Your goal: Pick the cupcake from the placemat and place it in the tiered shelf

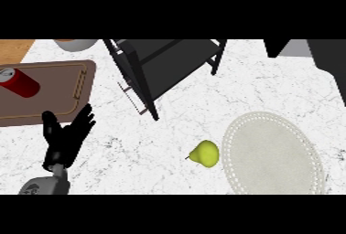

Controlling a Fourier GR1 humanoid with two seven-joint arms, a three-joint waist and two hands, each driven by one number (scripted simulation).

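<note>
Placemat [270, 155] bare, no cupcake visible; left hand [66, 137] rests open, well left of it; next, locate the cupcake.

Round, pale woven placemat [273, 153] with a lacy perforated rim, lying flat on the marble counter at near right, its near edge cut off by the view; no cupcake shows on it. Black tiered shelf [165, 64] stands at far centre, well apart from the placemat, its dark panel bare.
</note>
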